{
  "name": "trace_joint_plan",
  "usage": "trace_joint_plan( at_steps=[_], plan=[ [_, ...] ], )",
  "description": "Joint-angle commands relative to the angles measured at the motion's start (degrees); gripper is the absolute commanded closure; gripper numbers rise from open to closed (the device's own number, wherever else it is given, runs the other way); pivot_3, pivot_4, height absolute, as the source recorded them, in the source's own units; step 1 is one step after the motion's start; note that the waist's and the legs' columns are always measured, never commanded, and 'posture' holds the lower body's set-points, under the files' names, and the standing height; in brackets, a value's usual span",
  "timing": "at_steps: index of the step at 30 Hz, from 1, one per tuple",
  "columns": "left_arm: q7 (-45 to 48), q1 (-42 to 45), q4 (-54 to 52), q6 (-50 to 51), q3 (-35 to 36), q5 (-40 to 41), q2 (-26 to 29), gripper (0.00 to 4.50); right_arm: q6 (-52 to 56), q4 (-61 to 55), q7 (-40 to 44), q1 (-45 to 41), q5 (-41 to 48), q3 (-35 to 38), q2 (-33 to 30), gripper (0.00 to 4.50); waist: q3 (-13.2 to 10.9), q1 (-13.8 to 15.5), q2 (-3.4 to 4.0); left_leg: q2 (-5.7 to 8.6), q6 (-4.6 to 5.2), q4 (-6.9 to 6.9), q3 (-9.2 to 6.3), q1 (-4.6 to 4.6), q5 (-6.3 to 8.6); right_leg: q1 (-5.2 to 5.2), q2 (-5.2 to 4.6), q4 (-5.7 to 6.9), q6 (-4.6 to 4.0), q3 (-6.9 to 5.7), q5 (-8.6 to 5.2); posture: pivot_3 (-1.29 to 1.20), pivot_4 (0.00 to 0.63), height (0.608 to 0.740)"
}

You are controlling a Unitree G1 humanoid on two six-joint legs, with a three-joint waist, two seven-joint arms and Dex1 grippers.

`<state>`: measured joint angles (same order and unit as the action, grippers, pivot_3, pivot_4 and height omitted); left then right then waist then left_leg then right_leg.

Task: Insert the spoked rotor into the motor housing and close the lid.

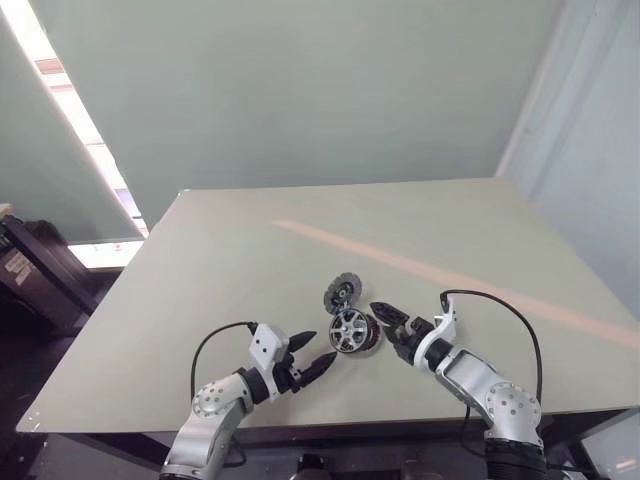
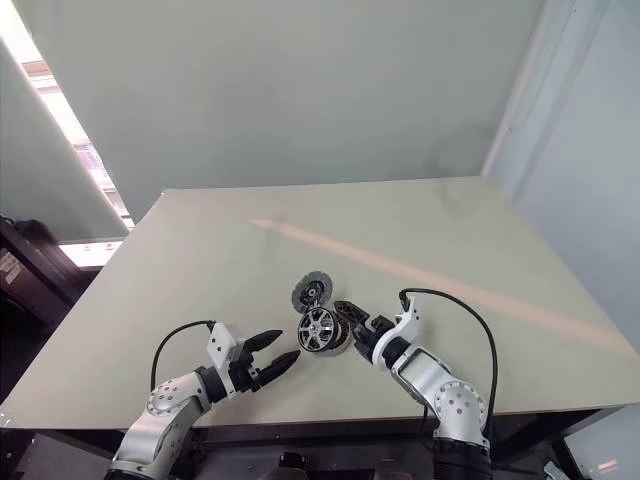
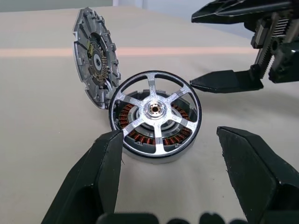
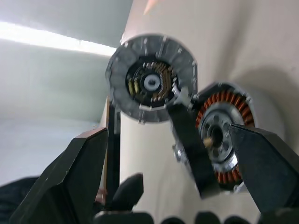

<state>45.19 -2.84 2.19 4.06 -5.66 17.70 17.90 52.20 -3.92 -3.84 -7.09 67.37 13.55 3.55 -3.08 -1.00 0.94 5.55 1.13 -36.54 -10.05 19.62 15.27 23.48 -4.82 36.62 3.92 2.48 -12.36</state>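
Probably a lab, bare table [image 1: 300, 260], plain grey walls [image 1: 300, 90]

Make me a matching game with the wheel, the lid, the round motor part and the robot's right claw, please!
Things:
1. wheel
2. lid
3. round motor part
4. right claw

States:
A. standing up open
B. has copper-brown coils inside
C. open, holding nothing, just beside the motor
D. silvery spokes, leaning on the round motor part

Pairs: 1-D, 2-A, 3-B, 4-C
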Motion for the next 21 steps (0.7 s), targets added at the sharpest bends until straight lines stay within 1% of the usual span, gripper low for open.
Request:
trace_joint_plan(
  at_steps=[1,19,21],
  plan=[
    [0.35,1.20,-1.26,-0.97,-0.01,-0.11,-0.01,1.07,0.82,-2.29,1.28,-0.75,-0.51,-2.25,-0.09,0.02,0.00,-0.02,0.00,0.00,0.00,0.00,0.00,0.00,0.00,0.00,0.00,0.00,0.00,0.00,0.00,0.00,0.000,0.740],
    [-0.05,0.91,-1.43,-1.20,0.25,-0.21,0.01,1.07,0.24,1.26,4.36,-2.59,-10.26,-6.98,0.75,0.02,0.00,0.00,-0.01,0.01,0.00,0.00,0.00,0.00,0.00,0.00,0.00,0.00,0.00,-0.01,0.00,0.00,0.000,0.740],
    [-0.07,0.88,-1.45,-1.22,0.26,-0.22,0.03,1.07,0.15,1.29,4.47,-2.57,-10.55,-6.83,1.09,0.40,0.00,0.00,-0.01,0.00,0.00,0.00,-0.01,0.00,0.00,0.00,0.00,0.00,0.00,-0.01,0.00,0.00,0.000,0.740]
  ],
)
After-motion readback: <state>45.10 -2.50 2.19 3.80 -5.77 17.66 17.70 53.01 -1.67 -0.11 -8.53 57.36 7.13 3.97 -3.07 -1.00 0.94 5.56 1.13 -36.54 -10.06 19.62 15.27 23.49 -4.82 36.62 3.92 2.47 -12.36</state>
